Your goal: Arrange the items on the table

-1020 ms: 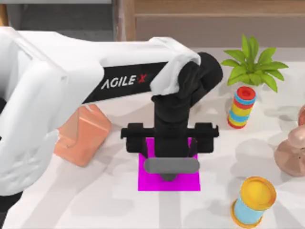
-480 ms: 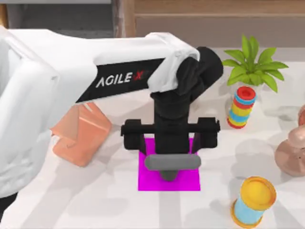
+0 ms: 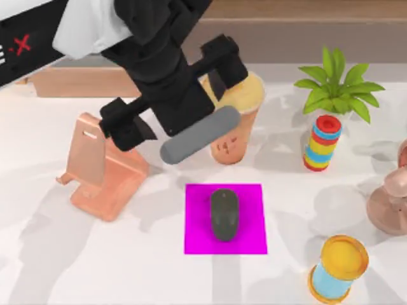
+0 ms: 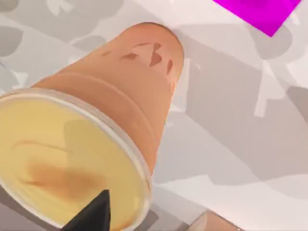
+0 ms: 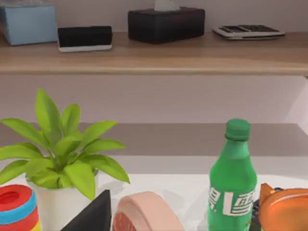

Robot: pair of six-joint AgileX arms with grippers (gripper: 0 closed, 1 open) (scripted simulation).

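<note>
Table (image 3: pixel 95 267): broad white top carrying all items.

Left arm: white and black AgileX arm entering from the far left. Its left gripper (image 3: pixel 213 82) hangs above the far-centre of the table, directly over the cup; fingers spread apart, nothing between them.

Stand (image 3: pixel 102 171): copper-pink angled holder, left of centre.

Potted plant (image 3: pixel 337 89): green leaves, far right, with a rainbow-striped stack (image 3: pixel 322 143) just in front of it.

Drink cup (image 3: pixel 235 124): tall, orange, creamy-yellow top, upright at far centre, just beyond the pad; in the left wrist view (image 4: pixel 110 120) it stands right beneath the camera.

Pad (image 3: pixel 251 238): magenta square, near centre.

Spool (image 3: pixel 338 267): blue body, yellow top, near right.

Mouse (image 3: pixel 224 214): dark grey oval, lying lengthwise in the middle of the pad.

Right gripper: cannot tell whether open or closed; one dark fingertip (image 5: pixel 91 216) edges its wrist view, facing the plant, a green bottle (image 5: pixel 232 178) and wall shelves.
</note>
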